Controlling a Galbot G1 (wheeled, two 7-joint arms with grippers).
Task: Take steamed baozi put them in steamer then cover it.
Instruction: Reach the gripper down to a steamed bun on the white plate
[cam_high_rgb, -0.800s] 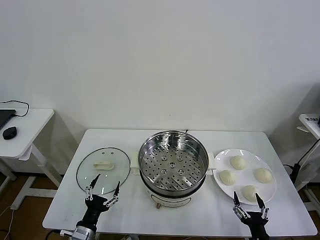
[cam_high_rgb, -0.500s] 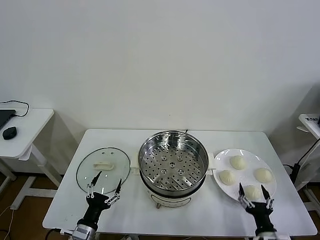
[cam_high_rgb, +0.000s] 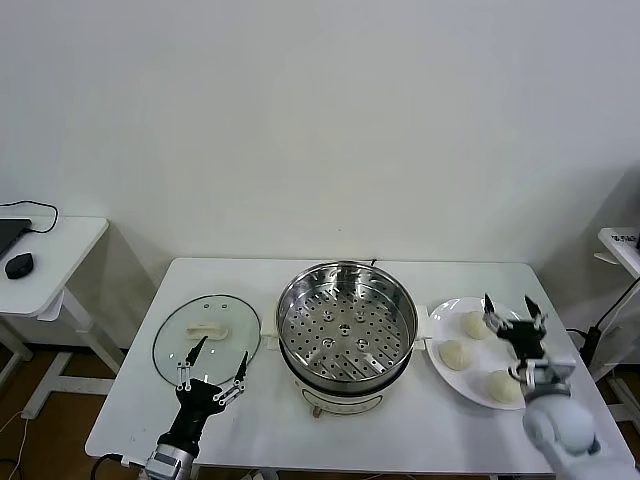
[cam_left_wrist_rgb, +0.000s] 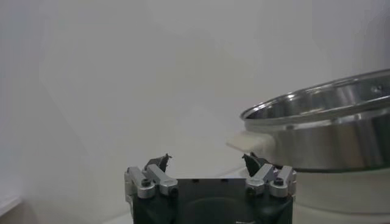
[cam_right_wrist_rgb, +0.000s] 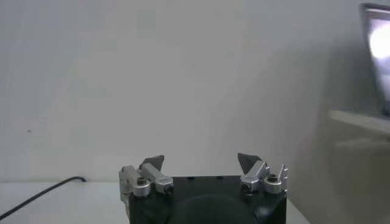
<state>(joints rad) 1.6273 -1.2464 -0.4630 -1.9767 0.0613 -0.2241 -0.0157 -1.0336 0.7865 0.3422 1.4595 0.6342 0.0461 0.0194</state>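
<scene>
Hovering R end effector (cam_high_rgb: 513, 318), head-cam only: baozi (cam_high_rgb: 455, 354)

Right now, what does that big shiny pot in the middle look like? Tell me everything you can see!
The steamer is a big round pot of shiny silver metal standing upright in the middle of the white table. Inside lies a flat metal tray full of little round holes, and nothing is on it yet. The pot sits on a cream-white base with a small handle on each side. It has no lid on: the glass cover lies flat on the table beside it. No gripper touches it.
</scene>
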